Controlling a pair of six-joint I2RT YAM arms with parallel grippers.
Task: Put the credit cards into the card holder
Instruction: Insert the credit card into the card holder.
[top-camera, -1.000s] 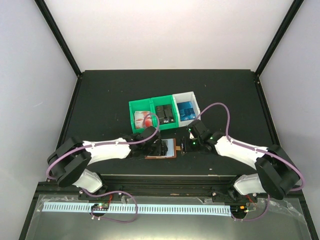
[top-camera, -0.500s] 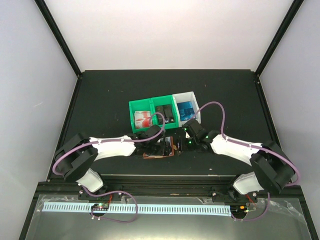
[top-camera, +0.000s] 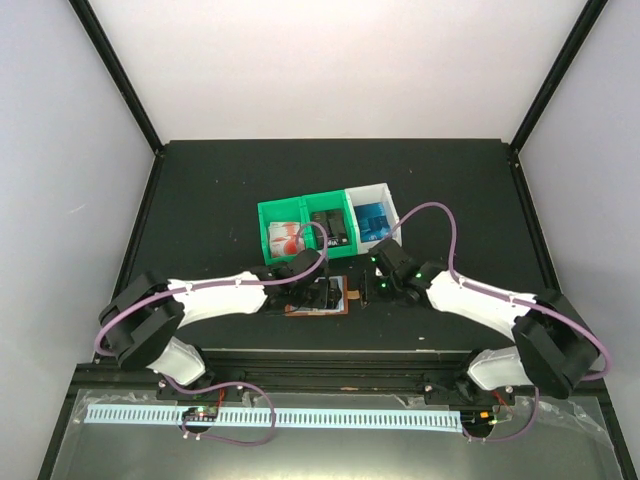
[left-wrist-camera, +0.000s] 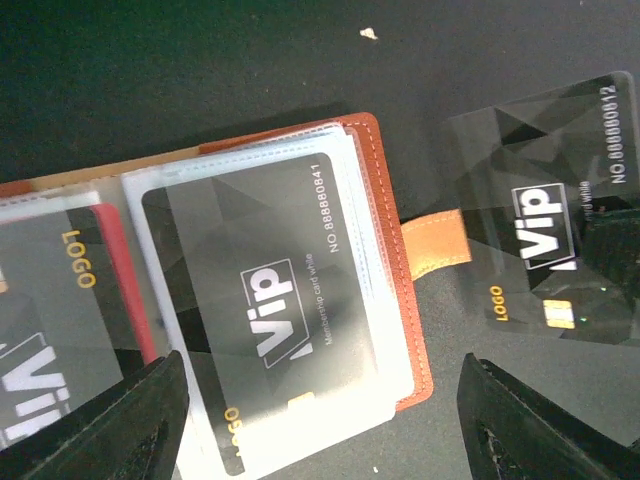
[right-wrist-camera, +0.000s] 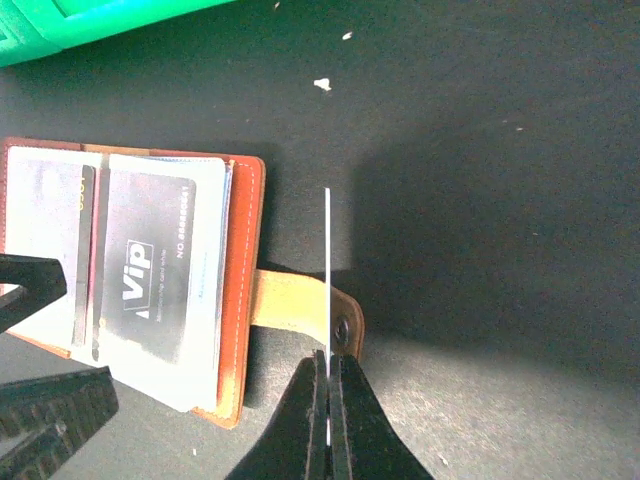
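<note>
Two green bins (top-camera: 266, 214), white bin (top-camera: 369, 190), black table (top-camera: 200, 200)

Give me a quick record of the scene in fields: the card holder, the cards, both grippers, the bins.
card holder: open, clear pockets up
pocketed card: black, in a clear pocket
held card: black, beside card holder, not in a pocket
right gripper: shut on held card
left gripper: open, over card holder
bins: three, cards inside

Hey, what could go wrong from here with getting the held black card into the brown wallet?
The right jaws pinch the thin black plastic card by one edge, so it may pivot or slip when pushed. The visible clear pockets of the open reddish-brown leather wallet already hold cards, so it may jam. The left jaws stand open, gripping nothing, so the wallet might slide.
</note>
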